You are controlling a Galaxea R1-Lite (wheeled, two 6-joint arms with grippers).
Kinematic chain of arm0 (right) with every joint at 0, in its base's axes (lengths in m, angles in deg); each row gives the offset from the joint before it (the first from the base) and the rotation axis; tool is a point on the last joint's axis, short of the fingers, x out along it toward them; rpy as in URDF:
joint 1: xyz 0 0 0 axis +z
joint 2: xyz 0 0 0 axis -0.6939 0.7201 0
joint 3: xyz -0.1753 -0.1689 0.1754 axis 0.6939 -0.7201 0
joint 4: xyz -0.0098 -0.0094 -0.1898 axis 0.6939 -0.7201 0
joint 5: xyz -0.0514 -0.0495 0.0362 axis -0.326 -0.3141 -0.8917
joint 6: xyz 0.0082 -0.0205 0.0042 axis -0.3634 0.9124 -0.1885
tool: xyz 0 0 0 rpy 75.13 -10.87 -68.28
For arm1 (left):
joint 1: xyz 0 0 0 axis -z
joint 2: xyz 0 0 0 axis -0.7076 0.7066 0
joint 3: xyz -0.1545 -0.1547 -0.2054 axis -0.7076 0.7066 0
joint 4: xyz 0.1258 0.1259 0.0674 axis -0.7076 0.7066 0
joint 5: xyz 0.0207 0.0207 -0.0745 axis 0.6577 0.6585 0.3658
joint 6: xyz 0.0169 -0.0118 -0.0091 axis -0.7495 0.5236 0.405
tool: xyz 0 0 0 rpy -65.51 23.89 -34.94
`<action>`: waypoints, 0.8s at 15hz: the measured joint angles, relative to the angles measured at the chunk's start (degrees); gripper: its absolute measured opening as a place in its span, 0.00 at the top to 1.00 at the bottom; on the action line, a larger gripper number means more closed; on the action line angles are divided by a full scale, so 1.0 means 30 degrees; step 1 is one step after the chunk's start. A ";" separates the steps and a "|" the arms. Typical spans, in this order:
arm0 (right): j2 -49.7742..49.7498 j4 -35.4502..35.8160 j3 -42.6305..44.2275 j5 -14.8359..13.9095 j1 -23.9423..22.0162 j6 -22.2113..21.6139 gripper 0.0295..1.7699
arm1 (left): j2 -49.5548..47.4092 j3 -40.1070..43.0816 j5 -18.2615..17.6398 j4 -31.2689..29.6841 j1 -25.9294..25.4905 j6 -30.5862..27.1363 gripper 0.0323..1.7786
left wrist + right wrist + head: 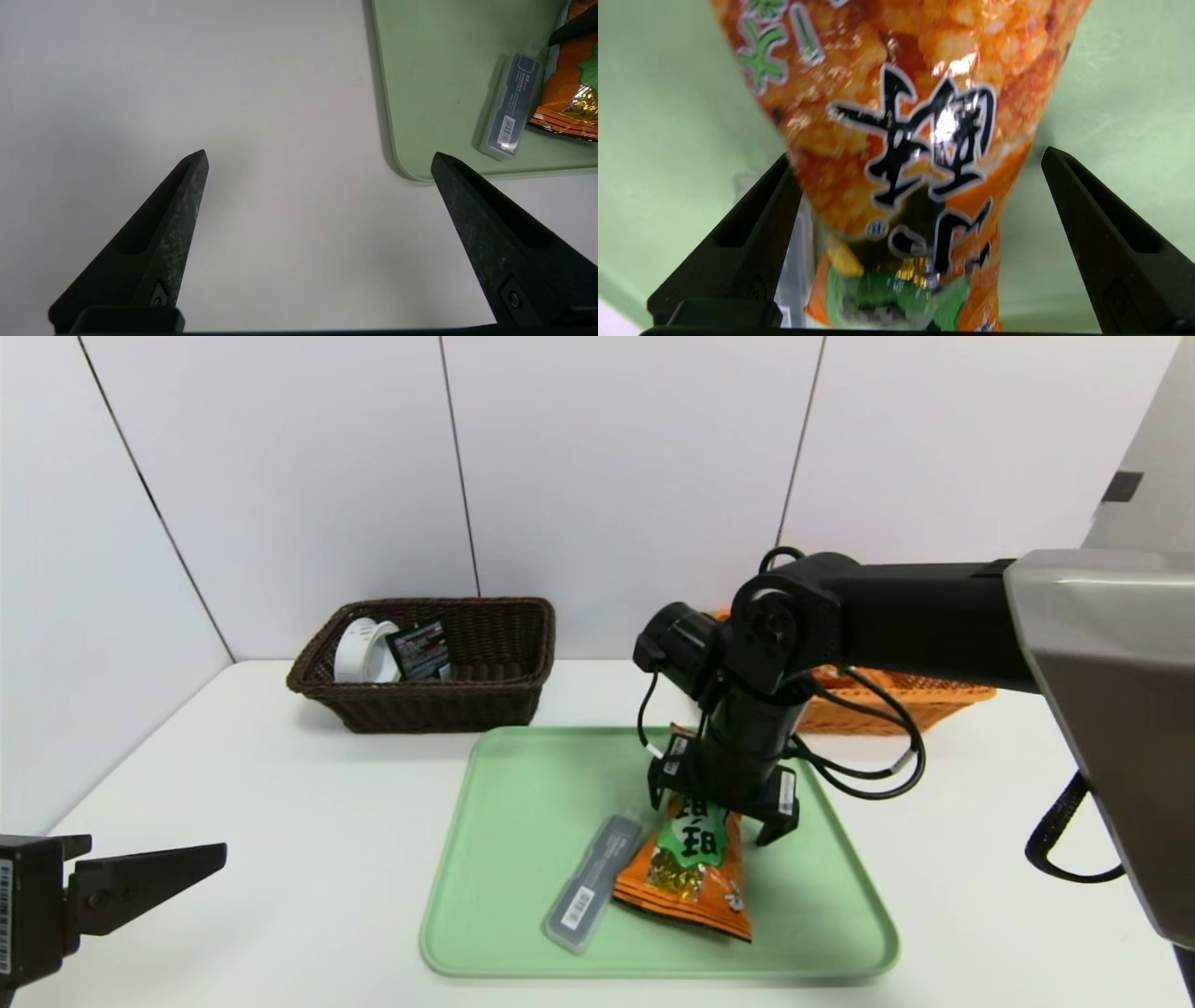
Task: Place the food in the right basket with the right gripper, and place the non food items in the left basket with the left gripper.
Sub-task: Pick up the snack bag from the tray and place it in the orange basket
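On the green tray point(523, 896) lies the food, an orange snack bag point(695, 873) with a green label. My right gripper point(719, 812) hangs open over the bag's far end, one finger on each side. In the right wrist view the bag point(924, 140) fills the gap of the right gripper point(917, 156). A slim grey case point(595, 882) with a barcode lies beside the bag. The dark brown left basket point(495, 695) holds a white roll point(364, 651) and a dark labelled item point(420, 651). The orange right basket point(920, 702) is partly hidden behind the arm. My left gripper point(187, 868) is open and empty.
The left gripper point(320, 156) hovers over bare white table near the tray's point(444, 70) front left corner, with the grey case point(511, 107) and the bag point(567, 98) beyond. White wall panels close off the back and the left side.
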 joint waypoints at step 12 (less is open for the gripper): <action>-0.0695 -0.0037 -0.0028 -0.0012 0.0520 0.0037 0.66 | -0.0488 0.0016 0.0000 0.0008 0.0008 -0.0028 0.05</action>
